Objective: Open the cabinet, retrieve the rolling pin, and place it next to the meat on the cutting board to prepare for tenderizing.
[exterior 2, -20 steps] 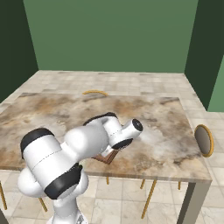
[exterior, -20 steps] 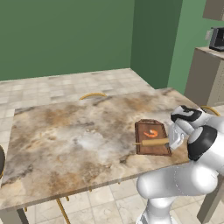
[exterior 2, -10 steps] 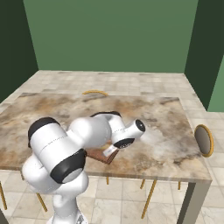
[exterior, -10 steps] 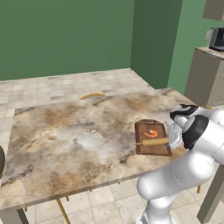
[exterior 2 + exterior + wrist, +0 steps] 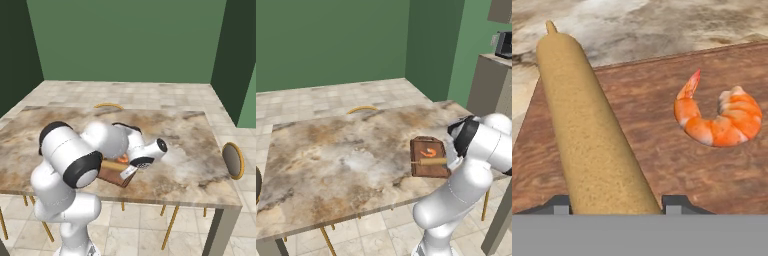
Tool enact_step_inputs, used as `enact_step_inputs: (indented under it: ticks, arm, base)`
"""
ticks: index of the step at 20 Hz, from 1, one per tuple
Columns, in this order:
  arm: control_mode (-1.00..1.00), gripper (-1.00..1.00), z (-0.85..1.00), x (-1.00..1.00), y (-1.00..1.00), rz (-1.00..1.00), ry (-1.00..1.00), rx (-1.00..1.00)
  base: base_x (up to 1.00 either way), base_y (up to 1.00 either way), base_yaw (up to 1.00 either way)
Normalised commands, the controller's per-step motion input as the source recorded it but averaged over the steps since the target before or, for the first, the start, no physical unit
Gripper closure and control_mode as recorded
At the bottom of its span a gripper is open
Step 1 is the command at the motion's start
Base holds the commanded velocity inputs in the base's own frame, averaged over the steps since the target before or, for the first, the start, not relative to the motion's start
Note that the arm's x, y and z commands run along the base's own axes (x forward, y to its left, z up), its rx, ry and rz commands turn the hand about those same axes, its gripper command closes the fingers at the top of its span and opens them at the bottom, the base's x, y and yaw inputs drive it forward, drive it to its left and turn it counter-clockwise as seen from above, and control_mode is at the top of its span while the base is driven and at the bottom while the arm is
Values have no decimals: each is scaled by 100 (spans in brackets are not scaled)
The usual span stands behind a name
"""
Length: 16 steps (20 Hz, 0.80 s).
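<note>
Writing: none could be read on the rolling pin, the cutting board or the table.
Rolling pin: it was held in the gripper just above the cutting board, running away from the camera in the hand view, with its small knob at the far end past the board's far edge.
Tool: its two dark fingertips stood one on each side of the near end of the rolling pin, just beside it; the jaws were partly apart, and they gripped the wood.
Meat: a curled orange piece with paler stripes, lying on the board beside the rolling pin, apart from it, with bare wood between them.
Cutting board: dark reddish-brown wood, flat on the marbled table near the edge closest to the robot.
Left base view: the rolling pin was held over the near half of the board, the meat just beyond it.
Right base view: the arm hid most of the board.
Surroundings: green walls, tiled floor.
</note>
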Motion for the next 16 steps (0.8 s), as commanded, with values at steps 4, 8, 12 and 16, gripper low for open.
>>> enact_step_inputs:
  ticks: [4,8,12,16]
  arm:
    - [-100,-100,-15,0,10,0,0,3]
    - [-100,-100,1,0,5,0,-1,2]
    - [-100,-100,16,-8,0,2,-3,1]
    - [-100,-100,26,-8,2,3,-1,0]
  base:
    - [0,0,0]
    - [0,0,0]
    - [0,0,0]
    - [0,0,0]
